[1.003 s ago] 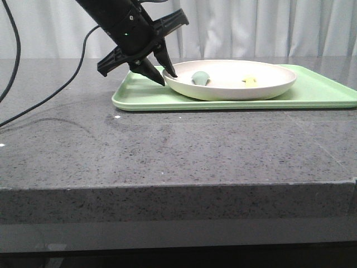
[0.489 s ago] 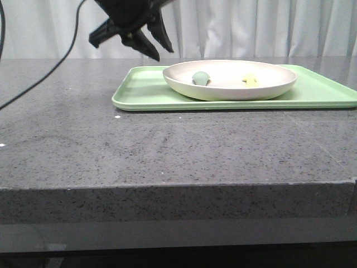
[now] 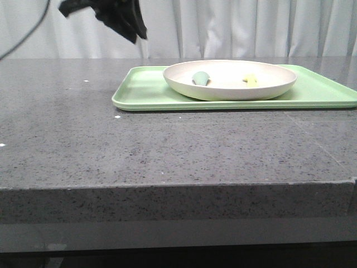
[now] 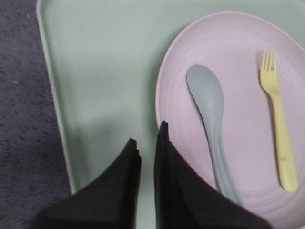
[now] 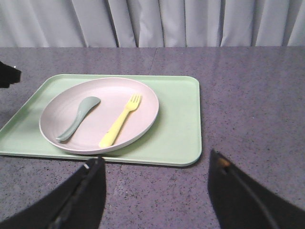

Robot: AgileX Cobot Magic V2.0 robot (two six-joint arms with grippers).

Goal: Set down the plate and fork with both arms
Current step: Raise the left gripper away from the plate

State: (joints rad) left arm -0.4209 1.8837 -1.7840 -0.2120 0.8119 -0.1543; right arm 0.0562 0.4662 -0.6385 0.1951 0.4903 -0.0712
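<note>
Yellow fork [image 5: 120, 120] lengthwise on plate [image 5: 143, 98], tines toward curtain; left pincer [image 4: 147, 143] seemingly narrow.

Light-green tray [image 3: 146, 92] on grey speckled table [image 3: 167, 151]; teal spoon [image 5: 77, 118], apparently plastic; white curtain [image 3: 251, 28] behind.

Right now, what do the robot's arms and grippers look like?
Both are near-black. The left gripper has two tapered, pointed matte fingers; a thin dark cable trails from that arm in the front view. The right gripper shows broad wedge-shaped fingers, each with a small pale spot near its tip.
</note>
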